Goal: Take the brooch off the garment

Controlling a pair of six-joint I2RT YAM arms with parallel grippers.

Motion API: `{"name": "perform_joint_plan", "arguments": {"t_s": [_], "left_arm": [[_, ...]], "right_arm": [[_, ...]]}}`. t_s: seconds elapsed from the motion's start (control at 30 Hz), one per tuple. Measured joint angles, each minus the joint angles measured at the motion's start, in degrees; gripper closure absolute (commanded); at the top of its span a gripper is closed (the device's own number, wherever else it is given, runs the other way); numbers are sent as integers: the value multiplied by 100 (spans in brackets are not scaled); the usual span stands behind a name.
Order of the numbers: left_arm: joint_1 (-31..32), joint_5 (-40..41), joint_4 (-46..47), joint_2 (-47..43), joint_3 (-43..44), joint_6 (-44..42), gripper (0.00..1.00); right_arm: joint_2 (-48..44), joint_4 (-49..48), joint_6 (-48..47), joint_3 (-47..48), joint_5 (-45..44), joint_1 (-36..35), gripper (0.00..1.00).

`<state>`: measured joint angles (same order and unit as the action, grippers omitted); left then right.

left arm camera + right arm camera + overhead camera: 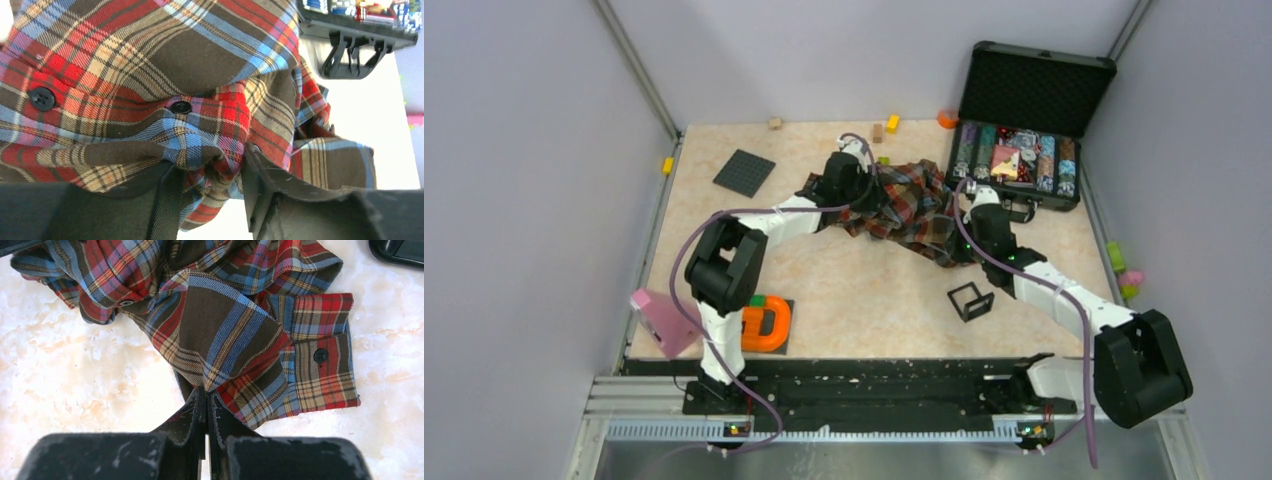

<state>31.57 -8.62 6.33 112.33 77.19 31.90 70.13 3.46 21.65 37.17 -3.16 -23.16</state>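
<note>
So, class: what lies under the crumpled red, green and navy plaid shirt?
The beige marbled tabletop shows around the red-and-navy plaid shirt. Its folds cover whatever lies beneath; no small round brooch shows in any view.

Garment (909, 205): plaid shirt, red/dk brown/blue/tan checks, black buttons. Crumpled in a heap w/ many folds, just 1 o'clock of table (854, 290) centre, stretched approx 10-to-4 o'clock. Rt wrist view: one cuff (320, 360) lies flat on the surface at 3 o'clock of the heap, black btn up. At 6 o'clock a ridge of cloth is drawn to a point, pinched in right gripper (206, 392). Brooch: can't be made out.
</note>
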Motion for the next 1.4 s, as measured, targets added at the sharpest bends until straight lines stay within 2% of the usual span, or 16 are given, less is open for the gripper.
{"name": "perform_joint_plan", "arguments": {"t_s": [0.03,0.07,0.27,0.47,0.53,0.73,0.93,0.97,1.0,1.03,1.07,1.1,1.17,1.2,1.27,1.4], "left_arm": [[15,50,-57,57,50,24,98],[24,96,-87,94,68,72,100],[-385,-11,-94,-17,-90,254,100],[-2107,-704,236,-1207,-1200,525,100],[-2391,-699,136,-1617,-1279,494,100],[-2302,-636,-157,-3038,-1456,258,100],[-2308,-85,-424,-4131,-2546,94,100],[-2315,17,-472,-4183,-2793,94,100],[-2319,142,-573,-4221,-3082,96,100],[-2326,282,-772,-4242,-3359,98,100],[-2323,396,-931,-4253,-3534,98,95],[-2323,570,-1126,-4301,-3744,96,79],[-2323,879,-1370,-4555,-4083,42,40],[-2321,1032,-1478,-4769,-4232,0,26],[-2317,1320,-1709,-5305,-4391,-105,19],[-2151,1803,-1858,-5899,-4183,-330,18]], "right_arm": [[-7,0,0,0,-2,0,100],[-17,4,0,0,-9,0,100],[-267,192,205,0,-398,37,100],[-431,485,295,240,-374,133,100],[-387,632,238,590,-153,127,100],[-205,837,-66,1987,461,-398,100],[-295,848,-33,1451,885,-1731,100],[-293,859,20,1220,911,-1926,99],[-289,883,90,955,949,-2105,91],[-280,944,144,737,988,-2236,76],[-256,1008,216,542,1043,-2332,58],[-227,1073,262,393,1078,-2382,45],[-201,1202,369,223,1071,-2396,32],[-203,1281,358,208,1036,-2396,31],[-221,1290,372,229,953,-2396,32],[-245,1462,297,608,592,-2393,34]]}}
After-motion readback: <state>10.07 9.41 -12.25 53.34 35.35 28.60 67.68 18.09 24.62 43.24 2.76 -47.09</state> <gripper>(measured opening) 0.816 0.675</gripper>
